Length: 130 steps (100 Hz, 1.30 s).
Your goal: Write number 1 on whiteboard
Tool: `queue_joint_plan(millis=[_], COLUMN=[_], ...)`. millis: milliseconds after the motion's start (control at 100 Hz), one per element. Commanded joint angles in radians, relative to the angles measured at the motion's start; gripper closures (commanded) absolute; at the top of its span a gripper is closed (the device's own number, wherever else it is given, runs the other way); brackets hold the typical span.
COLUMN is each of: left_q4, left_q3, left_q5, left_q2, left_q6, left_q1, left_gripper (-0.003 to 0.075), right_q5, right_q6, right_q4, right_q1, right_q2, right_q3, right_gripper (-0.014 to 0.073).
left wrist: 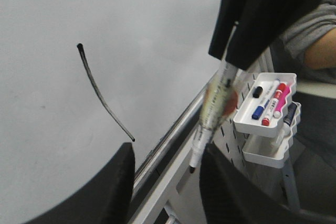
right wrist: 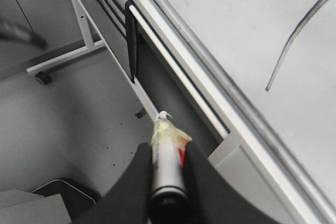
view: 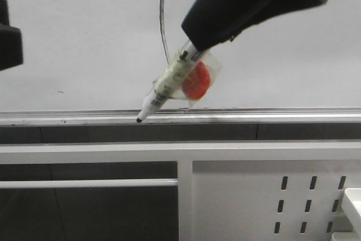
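Note:
The whiteboard point(view: 84, 38) carries the number 1 point(view: 162, 26), a thin curved dark stroke. My right gripper point(view: 194, 40) is shut on a white marker point(view: 169, 80) that has a red disc point(view: 197, 80) taped to it. The marker's black tip points down-left at the height of the silver ledge point(view: 254, 115), below the stroke's lower end. In the left wrist view the number 1 point(left wrist: 98, 94) is on the board and the marker point(left wrist: 212, 108) tip is off it. My left gripper point(left wrist: 167, 153) is open and empty. The right wrist view shows my right gripper point(right wrist: 167, 153), the marker point(right wrist: 165, 150) and the stroke point(right wrist: 292, 40).
A white perforated panel point(view: 282, 196) sits below the board. A white tray point(left wrist: 268, 108) with several markers hangs on it. A person's grey-sleeved arm point(left wrist: 310, 30) is beyond the tray. A small dark speck point(view: 60, 91) is on the board. A frame leg with a caster point(right wrist: 42, 77) stands on the floor.

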Motion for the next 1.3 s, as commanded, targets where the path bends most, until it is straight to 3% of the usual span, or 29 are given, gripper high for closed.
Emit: queue_joint_plan(millis=[0,380,750,820,930,1290], left_q4=[0.023,0.054,0.039,0.037,0.037,0.009], left_q3=[-0.064,-0.156,-0.165,-0.165,-0.165,-0.163], left_q5=[-0.08,-0.147,-0.158,-0.161,-0.165,-0.169], left_q2=[0.072,0.332,0.383,0.383,0.383,0.383], left_q6=[-0.024,0.013,0.021,0.021,0.021,0.019], left_q1=[0.001,0.001,0.001,0.001,0.001,0.001], left_gripper=[0.0428,0.0428,0.0431,0.0489,0.0736,0.074], right_q5=[-0.026,-0.039,-0.039,-0.043,-0.045,-0.045], right_q6=[-0.04,-0.044,-0.044,-0.044,-0.044,-0.039], right_q4=[-0.005,-0.005,-0.003,-0.003,-0.001,0.015], right_q1=[0.011,0.072,0.077,0.077,0.077,0.077], right_q2=[0.001,0.075,0.075,0.075,0.075,0.075], right_q3=[-0.075,-0.155,-0.155,-0.155,-0.155,-0.155], right_gripper=[0.0664,0.0664,0.0664,0.0664,0.0664,0.0661])
